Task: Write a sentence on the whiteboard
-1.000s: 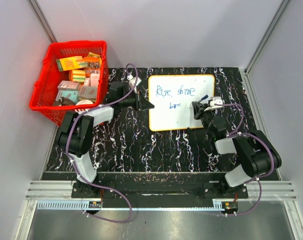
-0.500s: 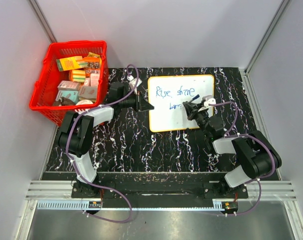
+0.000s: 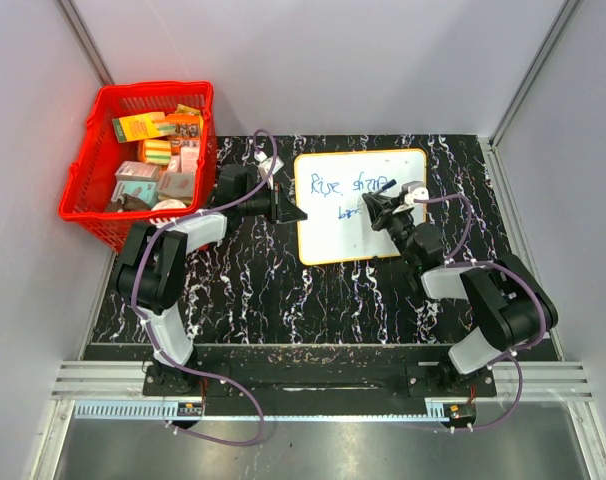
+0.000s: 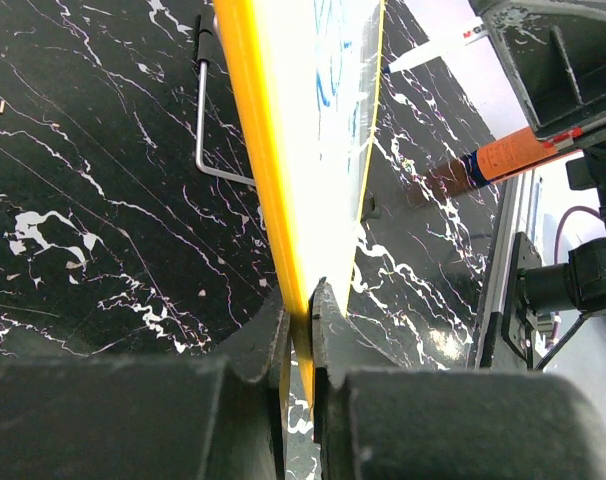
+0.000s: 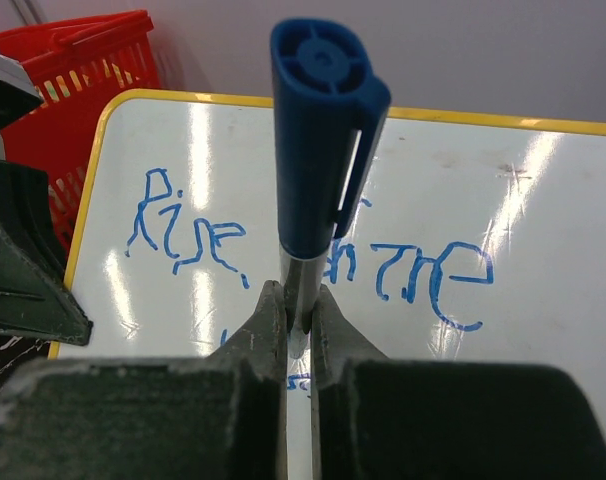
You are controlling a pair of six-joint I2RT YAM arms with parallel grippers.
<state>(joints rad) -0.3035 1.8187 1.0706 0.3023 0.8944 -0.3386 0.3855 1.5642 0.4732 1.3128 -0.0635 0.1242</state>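
Left gripper (image 4: 303, 300) pinching the whiteboard (image 3: 355, 238), right gripper (image 5: 299, 305) clamped on a marker (image 5: 323, 140)

My left fingers are nearly together on the board's yellow left rim. The right ones are squeezed tight on the blue-capped marker, right over the sentence (image 5: 193, 235). The left wrist cam shows a wire stand (image 4: 205, 130) behind the board, which I can't make out from the top. The board sits back-middle on the black marbled table (image 3: 253, 290), with a red basket (image 3: 88, 195) of boxes off the left corner and plain grey walls around.
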